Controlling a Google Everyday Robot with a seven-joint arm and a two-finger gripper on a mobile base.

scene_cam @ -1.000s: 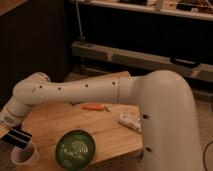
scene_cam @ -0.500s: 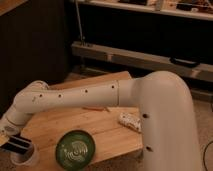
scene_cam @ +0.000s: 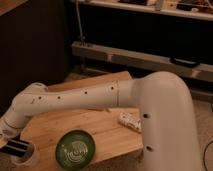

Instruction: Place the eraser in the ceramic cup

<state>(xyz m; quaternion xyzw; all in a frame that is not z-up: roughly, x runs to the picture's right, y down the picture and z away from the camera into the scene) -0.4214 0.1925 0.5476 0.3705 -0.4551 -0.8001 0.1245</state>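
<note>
ok so here's where I'm at with the remote rig; the gripper is way down at the bottom-left corner of the camera view, off the near-left corner of the wooden table, with the whole white arm stretched out across the board to get there; right under it sits the ceramic cup, the small pale one, partly cut off by the edge of the view; at the cup's mouth there's a dark oblong block with thin light stripes, which I'm taking as the eraser; it lies just above or on the rim, I can't tell which; its long axis runs roughly sideways across the opening, tipped down a little toward the right, not pointing down into the cup; so the eraser is basically straight below the gripper and straight above the cup, everything stacked in one line; honestly I can't tell whether the gripper is clamped on the block or has let go, that corner is too dark and crowded; my guess is the drop is the step in hand, and since the block looks about as long as the cup is wide, lying crossways it could bridge the rim instead of falling in; the green plate is just to the right of the cup, close but not touching; a small white packet thing sits further right, well out of the way
</note>
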